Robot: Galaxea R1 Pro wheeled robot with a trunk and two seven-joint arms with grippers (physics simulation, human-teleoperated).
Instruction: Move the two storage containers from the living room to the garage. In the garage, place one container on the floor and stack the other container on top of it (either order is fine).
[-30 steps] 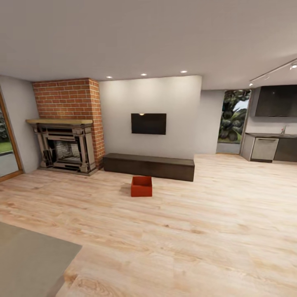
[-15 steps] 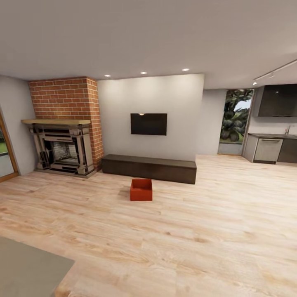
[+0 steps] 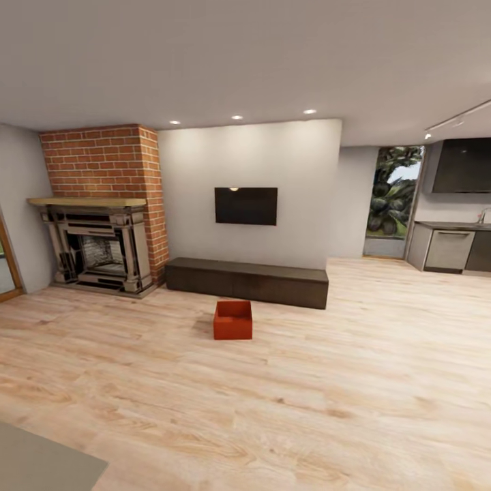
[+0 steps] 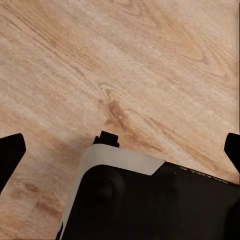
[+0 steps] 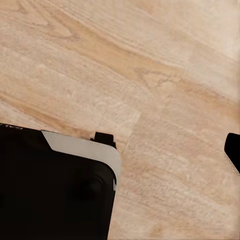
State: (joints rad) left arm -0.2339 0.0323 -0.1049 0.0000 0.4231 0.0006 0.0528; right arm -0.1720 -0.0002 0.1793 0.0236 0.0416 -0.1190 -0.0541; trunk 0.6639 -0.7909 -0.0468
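orange-red storage container [image 3: 233, 320] on wood floor [image 3: 354, 368] before bench [image 3: 247, 280]; approach squarely; left gripper [image 4: 120, 150] spread, right unclear.

One orange-red open-top storage box [image 3: 232, 320] — one long dark low bench [image 3: 247, 281], one red brick fireplace [image 3: 99, 209], one black wall TV [image 3: 245, 206].

An orange-red storage container [image 3: 232, 320] sits on pale wood-plank flooring [image 3: 341, 382] with darker grain streaks. The fireplace [image 3: 102, 204] is red brick, the low bench [image 3: 247, 281] dark brown, the TV [image 3: 245, 205] black, the wall [image 3: 300, 191] off-white.
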